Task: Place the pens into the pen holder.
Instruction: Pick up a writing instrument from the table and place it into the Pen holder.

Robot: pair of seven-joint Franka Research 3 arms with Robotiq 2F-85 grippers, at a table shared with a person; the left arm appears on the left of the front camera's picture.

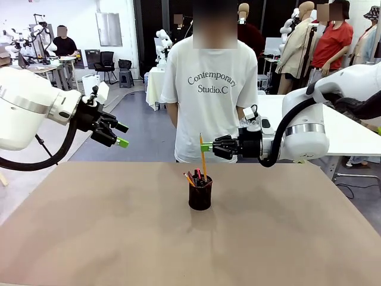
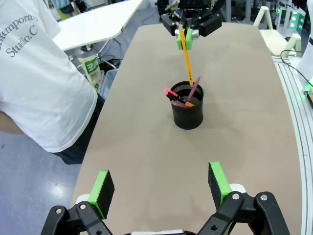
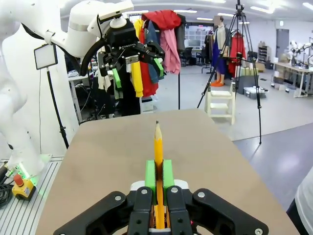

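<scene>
Right gripper, mid-frame, clamps the yellow-orange wooden pencil above the black wire-mesh cup; left gripper, upper left, gapes wide, holding nothing.

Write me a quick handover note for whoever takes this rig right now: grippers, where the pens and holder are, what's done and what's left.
Left gripper: open, empty, raised off the table at the left side.
Right gripper: shut on the yellow pencil, holding it near upright above the pen holder, lower end at or just inside the rim.
Pen holder: upright at mid-table, with the red-tipped dark pen, the brownish-pink pen and others leaning inside.
Done: several pens in the holder.
Left: lower and release the pencil, then back the right arm away.
A person stands at the far edge, hands not in play.
</scene>
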